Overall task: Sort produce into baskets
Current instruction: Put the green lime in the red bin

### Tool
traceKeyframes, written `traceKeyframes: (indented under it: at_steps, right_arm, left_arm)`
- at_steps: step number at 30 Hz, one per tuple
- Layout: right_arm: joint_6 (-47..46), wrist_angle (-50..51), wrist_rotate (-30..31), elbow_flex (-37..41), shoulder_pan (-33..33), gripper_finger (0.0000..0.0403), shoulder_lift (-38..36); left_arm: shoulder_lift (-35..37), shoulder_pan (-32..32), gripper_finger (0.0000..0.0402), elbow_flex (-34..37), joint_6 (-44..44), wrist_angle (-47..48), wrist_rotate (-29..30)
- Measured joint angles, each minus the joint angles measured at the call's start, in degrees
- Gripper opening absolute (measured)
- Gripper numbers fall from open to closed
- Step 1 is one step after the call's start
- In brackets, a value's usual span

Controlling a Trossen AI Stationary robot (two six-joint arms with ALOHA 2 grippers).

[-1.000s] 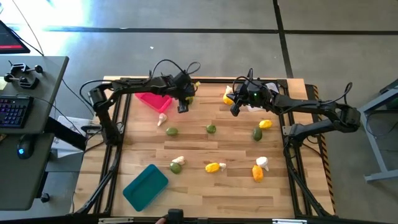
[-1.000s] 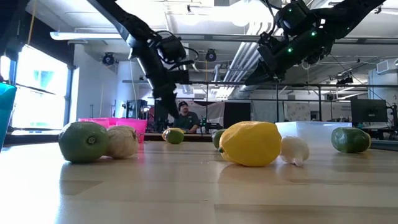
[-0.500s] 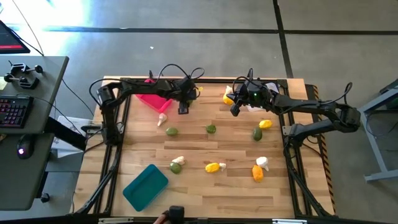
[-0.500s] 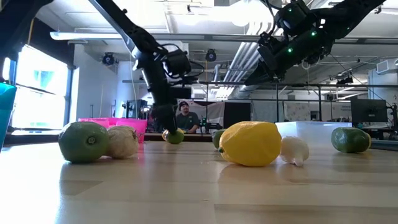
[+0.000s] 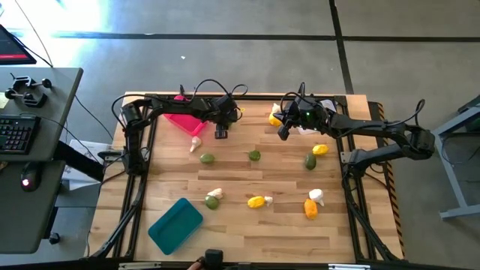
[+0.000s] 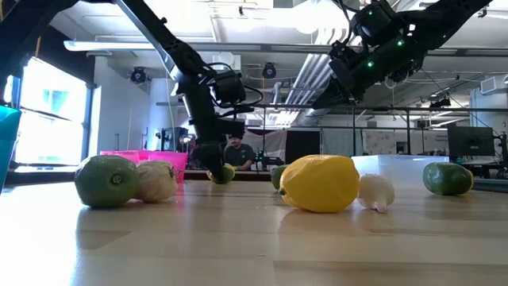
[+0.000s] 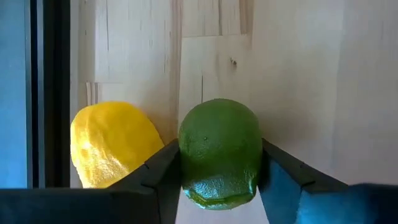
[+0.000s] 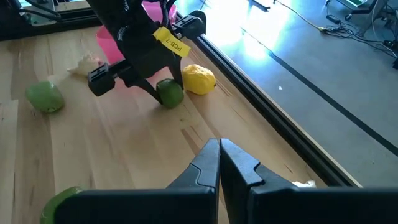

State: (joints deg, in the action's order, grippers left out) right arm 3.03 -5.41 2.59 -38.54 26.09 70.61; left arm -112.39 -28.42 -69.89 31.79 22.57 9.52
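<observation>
On the near tabletop [image 5: 285, 232] loose produce and the teal basket [image 5: 175, 224] wait. Farther back, my right tool [image 8: 219, 163] hovers, pinched shut and empty. At the far edge my left tool [image 7: 219, 186] has its fingers against a green lime [image 7: 219, 152], a lemon [image 7: 112, 144] just beside it. I worry the round lime squirts out, or I knock the lemon off the edge.

A green fruit [image 7: 219, 152] sits between the left tool's [image 7: 219, 186] fingers [image 7: 163, 174].

Daylight glared off the floor [image 5: 90, 19] at eleven o'clock; ceiling lights [image 6: 317, 16] flared; the near fruit looked soft.
</observation>
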Motion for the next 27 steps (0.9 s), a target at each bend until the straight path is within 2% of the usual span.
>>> traceKeyframes:
  at_steps: [6, 11, 17, 20, 23, 27]
  right_arm:
    - [0.0, 0.0, 0.0, 0.0, 0.0, 0.0000, 0.0]
    - [0.0, 0.0, -0.1, 0.0, 0.0, 0.0000, 0.0]
    - [0.0, 0.1, -0.1, 0.0, 0.0, 0.0000, 0.0]
    - [0.0, 0.1, -0.1, 0.0, -0.3, 0.0000, 0.0]
    - [0.0, 0.1, -0.1, 0.0, -0.7, 0.0000, 0.0]
    - [0.0, 0.2, 0.0, 0.0, -1.4, 0.0000, 0.0]
  left_arm:
    - [2.4, 0.3, 0.0128, 0.2, -0.1, 1.2, -0.6]
    - [9.1, 0.9, 0.0128, 0.2, -1.7, 3.2, -1.4]
    - [20.5, 0.5, 0.0128, 0.1, -13.8, 11.7, -1.5]
    - [25.1, -1.5, 0.0128, 1.0, -19.6, 18.2, 0.8]
    - [28.4, -4.3, 0.0128, 3.8, -23.6, 21.4, 3.8]
    - [29.7, -8.5, 0.0128, 9.7, -26.6, 22.3, 2.7]
